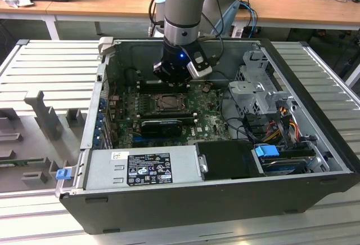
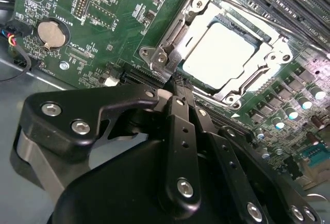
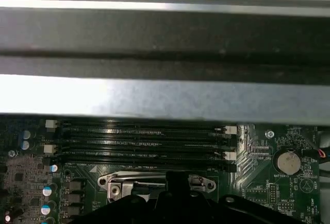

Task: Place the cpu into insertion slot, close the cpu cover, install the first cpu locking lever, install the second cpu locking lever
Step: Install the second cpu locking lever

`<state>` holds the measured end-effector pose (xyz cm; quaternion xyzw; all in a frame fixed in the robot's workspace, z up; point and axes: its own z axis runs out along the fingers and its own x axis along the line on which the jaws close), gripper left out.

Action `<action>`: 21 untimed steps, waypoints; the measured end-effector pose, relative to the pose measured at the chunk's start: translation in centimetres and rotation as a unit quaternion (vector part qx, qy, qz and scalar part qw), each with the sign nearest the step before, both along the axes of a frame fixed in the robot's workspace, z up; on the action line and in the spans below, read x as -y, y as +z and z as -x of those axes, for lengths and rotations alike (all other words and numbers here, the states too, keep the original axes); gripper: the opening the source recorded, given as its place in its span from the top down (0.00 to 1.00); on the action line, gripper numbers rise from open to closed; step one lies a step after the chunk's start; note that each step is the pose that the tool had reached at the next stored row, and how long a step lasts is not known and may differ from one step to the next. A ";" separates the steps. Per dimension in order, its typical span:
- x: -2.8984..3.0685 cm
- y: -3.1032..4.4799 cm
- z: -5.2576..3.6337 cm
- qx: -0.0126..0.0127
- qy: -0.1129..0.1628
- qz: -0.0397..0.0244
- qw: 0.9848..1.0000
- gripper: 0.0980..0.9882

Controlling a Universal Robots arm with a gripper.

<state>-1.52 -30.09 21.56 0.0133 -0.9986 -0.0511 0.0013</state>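
- Your gripper has its fingers pressed together, holding nothing; the tips sit at the edge of the insertion slot, roughly at its 7 o'clock corner in the second wrist view.
- The cpu lies seated in the slot, pale top showing.
- The cpu cover is down, framing the chip.
- In the exterior view the gripper hangs over the green motherboard inside the open computer case, at 12 o'clock from the slot.

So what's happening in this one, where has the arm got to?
A single robot arm reaches down into an open computer case, its gripper low over the green motherboard at the edge of the insertion slot. The cpu already sits in the slot, and the cpu cover lies closed around it.
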 end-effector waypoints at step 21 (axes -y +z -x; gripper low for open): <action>2.42 0.77 0.01 0.000 0.000 0.000 1.000 0.99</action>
